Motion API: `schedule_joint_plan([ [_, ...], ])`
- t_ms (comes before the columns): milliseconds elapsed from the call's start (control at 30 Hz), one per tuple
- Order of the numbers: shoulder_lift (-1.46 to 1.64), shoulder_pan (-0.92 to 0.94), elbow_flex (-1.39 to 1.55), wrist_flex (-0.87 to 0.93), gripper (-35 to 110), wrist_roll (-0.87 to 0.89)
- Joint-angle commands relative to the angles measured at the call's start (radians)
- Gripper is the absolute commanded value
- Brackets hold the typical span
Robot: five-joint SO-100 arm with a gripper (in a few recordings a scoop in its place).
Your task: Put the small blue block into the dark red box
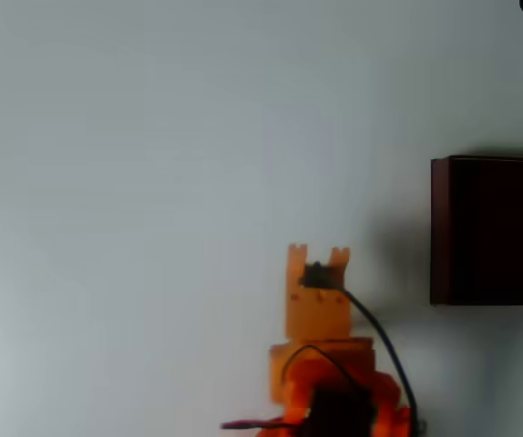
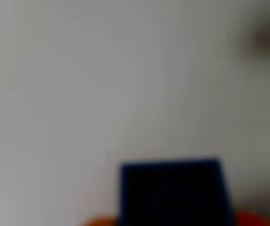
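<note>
Wrist view: small blue block (image 2: pixel 174 193) sits between orange fingers (image 2: pixel 99 221).

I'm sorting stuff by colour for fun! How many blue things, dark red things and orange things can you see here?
Blue: 1, the small blue block, blurry and close in the wrist view.
Dark red: 1, the dark red box at the right edge of the overhead view.
Orange: 1, the robot arm with its gripper.
Total: 3
</note>
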Motion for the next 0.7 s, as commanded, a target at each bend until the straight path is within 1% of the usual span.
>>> schedule_joint_plan([
  [0,0.002,0.112,-0.143,-0.008,0,-0.213],
  [100,-0.058,0.201,-0.229,-0.049,0,-0.396],
  [233,-0.138,0.291,-0.272,-0.184,0,-0.588],
  [333,-0.233,0.362,-0.327,-0.253,0,-0.670],
  [433,-0.359,0.423,-0.423,-0.291,0,-0.716],
  [667,-0.779,0.492,-0.781,-0.296,0,-0.796],
])
